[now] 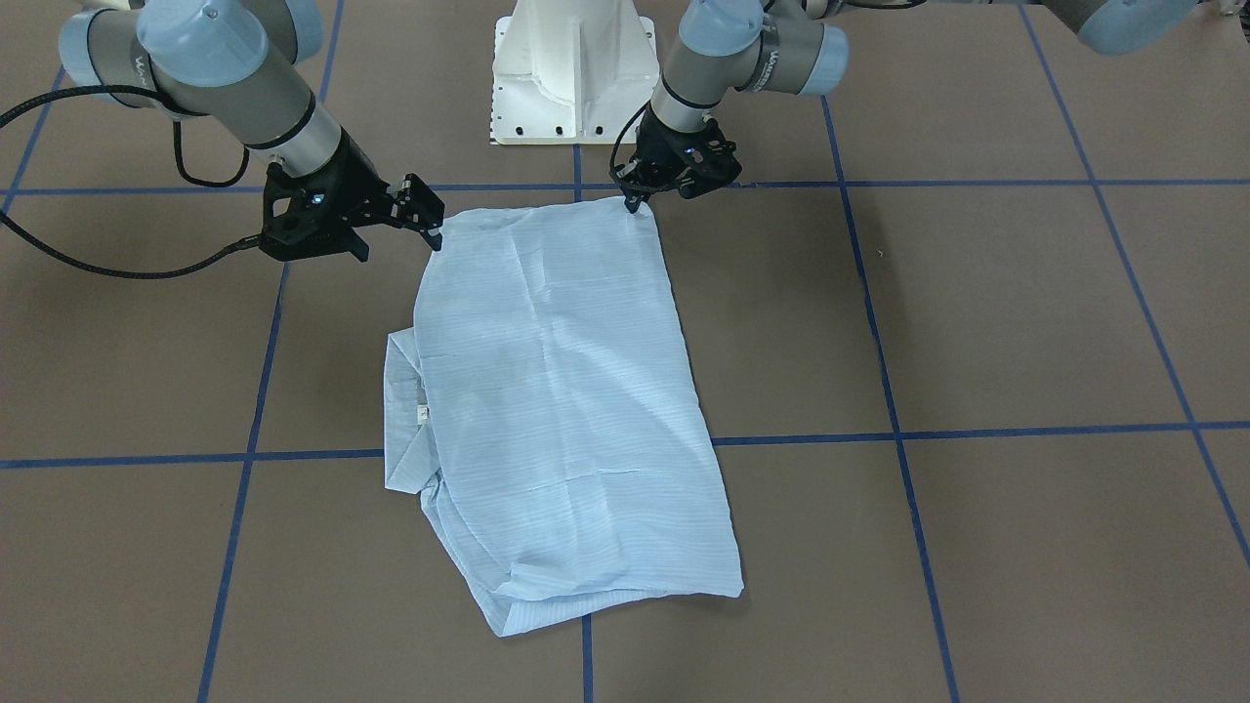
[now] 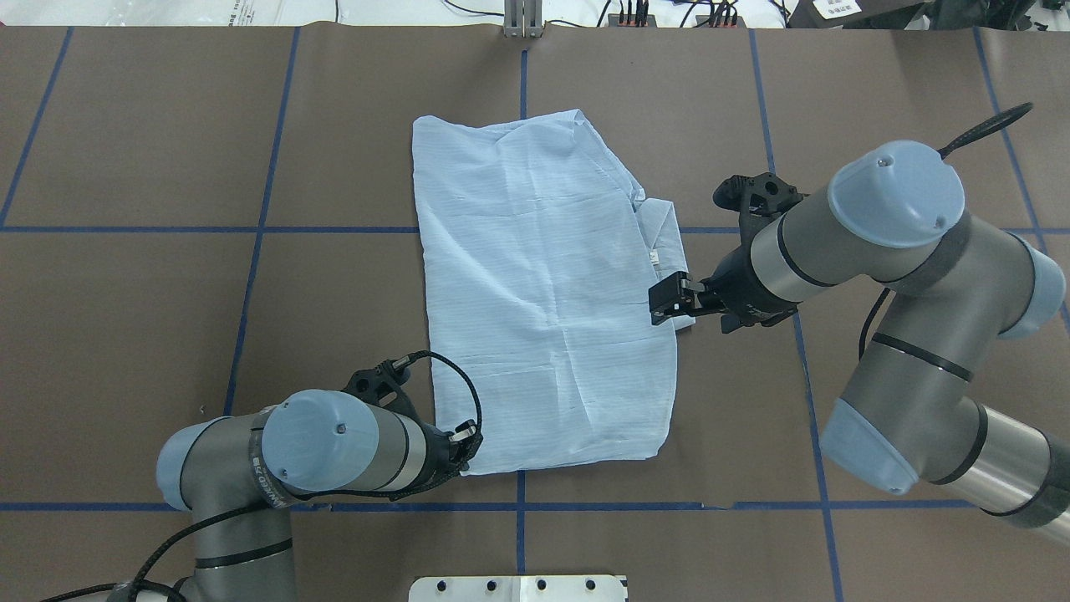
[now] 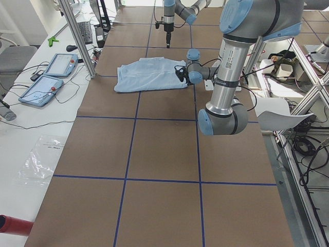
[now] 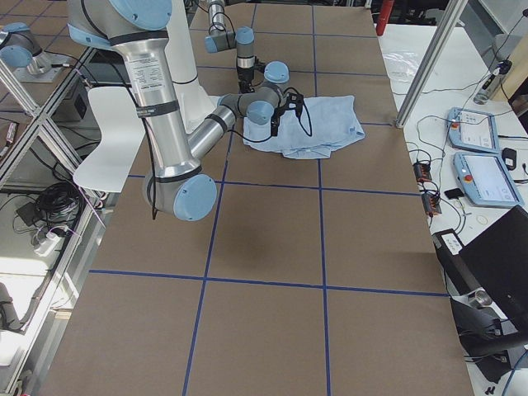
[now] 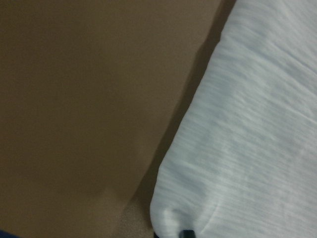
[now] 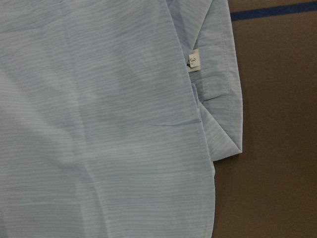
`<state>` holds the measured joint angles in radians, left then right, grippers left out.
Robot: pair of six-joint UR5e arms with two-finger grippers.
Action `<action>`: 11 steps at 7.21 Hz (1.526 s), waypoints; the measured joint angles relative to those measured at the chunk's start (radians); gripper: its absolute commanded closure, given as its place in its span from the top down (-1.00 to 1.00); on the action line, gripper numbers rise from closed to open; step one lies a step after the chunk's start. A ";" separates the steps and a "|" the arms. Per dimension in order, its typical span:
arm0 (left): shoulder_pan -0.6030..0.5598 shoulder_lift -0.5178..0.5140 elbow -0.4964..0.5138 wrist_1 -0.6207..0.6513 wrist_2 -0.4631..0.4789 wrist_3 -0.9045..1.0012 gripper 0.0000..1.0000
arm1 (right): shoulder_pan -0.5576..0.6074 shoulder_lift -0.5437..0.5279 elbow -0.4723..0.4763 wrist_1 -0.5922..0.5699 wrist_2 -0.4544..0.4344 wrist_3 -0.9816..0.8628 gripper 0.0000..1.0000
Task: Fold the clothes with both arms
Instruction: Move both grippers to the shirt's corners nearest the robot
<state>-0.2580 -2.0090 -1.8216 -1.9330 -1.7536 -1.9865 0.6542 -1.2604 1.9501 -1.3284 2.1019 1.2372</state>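
Observation:
The clothes are one light-blue striped shirt [image 1: 557,391] [image 2: 543,293], folded into a long rectangle flat on the brown table. Its collar [image 1: 402,430] and white neck label [image 6: 193,60] stick out on the robot's right side. My left gripper [image 1: 637,203] [image 2: 470,441] points down at the shirt's corner nearest the robot, and its tips are closing on that corner; the left wrist view shows the corner [image 5: 178,218] at the frame's bottom edge. My right gripper [image 1: 430,223] [image 2: 664,305] hovers at the shirt's right edge near the collar, open and holding nothing.
The white pedestal base [image 1: 573,73] stands just behind the shirt on the robot's side. Blue tape lines [image 2: 259,226] divide the table into squares. Off the far edge stand an aluminium post [image 3: 77,36] and control tablets [image 3: 51,77].

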 measured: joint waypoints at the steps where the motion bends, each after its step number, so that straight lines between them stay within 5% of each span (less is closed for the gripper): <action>1: -0.010 -0.004 -0.006 0.003 -0.001 0.000 -1.00 | -0.018 0.001 0.001 0.000 -0.018 0.022 1.00; 4: -0.033 -0.016 -0.045 0.037 -0.005 0.003 -1.00 | -0.196 0.006 0.015 -0.011 -0.215 0.261 1.00; 6: -0.037 -0.017 -0.051 0.041 -0.006 0.006 -1.00 | -0.299 0.065 0.014 -0.151 -0.324 0.459 1.00; 11: -0.044 -0.029 -0.052 0.042 -0.006 0.014 -1.00 | -0.356 0.120 -0.022 -0.270 -0.354 0.594 1.00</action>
<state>-0.3024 -2.0376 -1.8740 -1.8914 -1.7595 -1.9730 0.2980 -1.1405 1.9280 -1.5981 1.7479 1.8316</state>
